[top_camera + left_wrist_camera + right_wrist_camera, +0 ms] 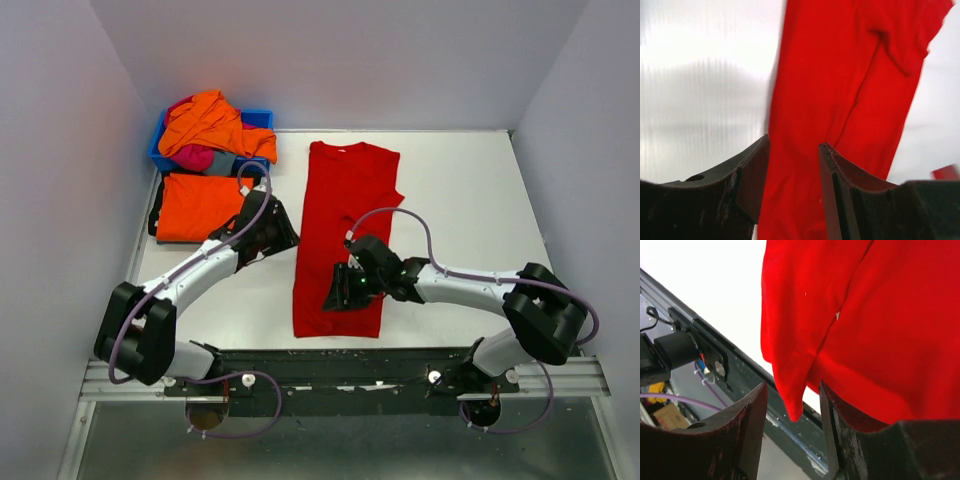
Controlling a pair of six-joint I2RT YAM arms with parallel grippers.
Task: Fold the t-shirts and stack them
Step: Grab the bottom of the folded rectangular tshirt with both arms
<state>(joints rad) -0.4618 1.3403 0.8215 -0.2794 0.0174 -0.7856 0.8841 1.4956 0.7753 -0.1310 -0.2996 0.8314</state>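
A bright red t-shirt (345, 220) lies folded into a long strip down the middle of the table. My left gripper (286, 234) is open at the strip's left edge, and in the left wrist view (794, 146) red cloth (840, 75) shows between the spread jaws. My right gripper (340, 297) is open over the strip's near end. In the right wrist view (792, 390) a corner of the red cloth (794, 407) lies between the jaws and extends beneath the right finger. A folded orange t-shirt (196, 206) lies at the left. Orange (210, 122), magenta (193, 157) and grey (235, 164) shirts are piled in the bin.
A blue plastic bin (259, 119) stands at the back left corner against the wall. The black mounting rail (340, 365) runs along the table's near edge, also in the right wrist view (715, 347). White walls enclose the table on three sides.
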